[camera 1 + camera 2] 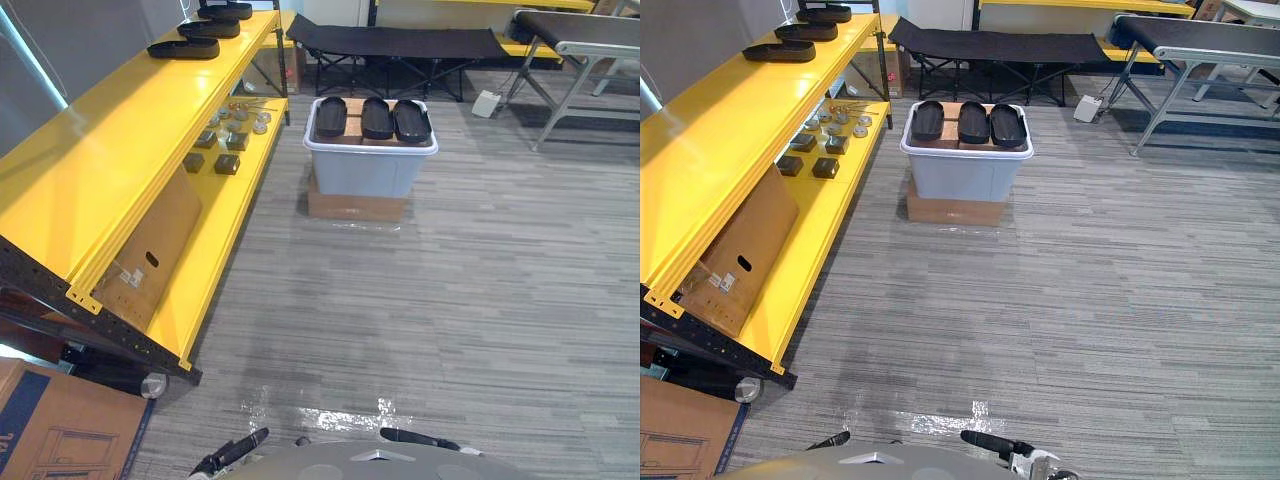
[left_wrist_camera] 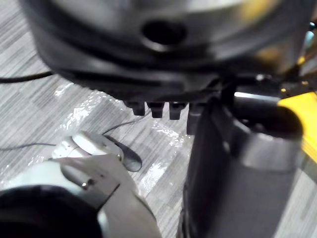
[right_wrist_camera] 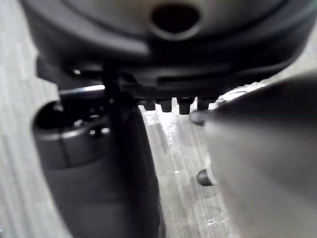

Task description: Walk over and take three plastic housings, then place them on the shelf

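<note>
Your three plastic housings (image 1: 376, 118) lie side by side, long and black, on a sheet of cardboard (image 1: 352, 105) that covers the top of a grey bin (image 1: 365, 170). You can see no writing on them from here. The bin stands on a flat cardboard box (image 1: 357, 207) on the grey floor, well ahead of you and just beside the far end of the yellow shelf (image 1: 110, 130) on your left. On that shelf's top board, at the far end, you have three more black housings (image 1: 183, 47) in a row. On the lower board sit small dark blocks and round metal parts (image 1: 225, 140), and nearer you a cardboard carton (image 1: 150, 250) leans there with a pale label too small to read. Down at your left a brown box (image 1: 60, 425) bears blue print that you cannot make out either. Behind the bin stands a black folding cot (image 1: 395, 42), with a small white box (image 1: 487, 102) on the floor beside it and a conveyor (image 1: 580, 35) off to your right. Your left hand (image 1: 232, 451) and right hand (image 1: 412, 437) hang low at the near edge of the eye views, fingers straight and nothing in them, well apart from the housings.
</note>
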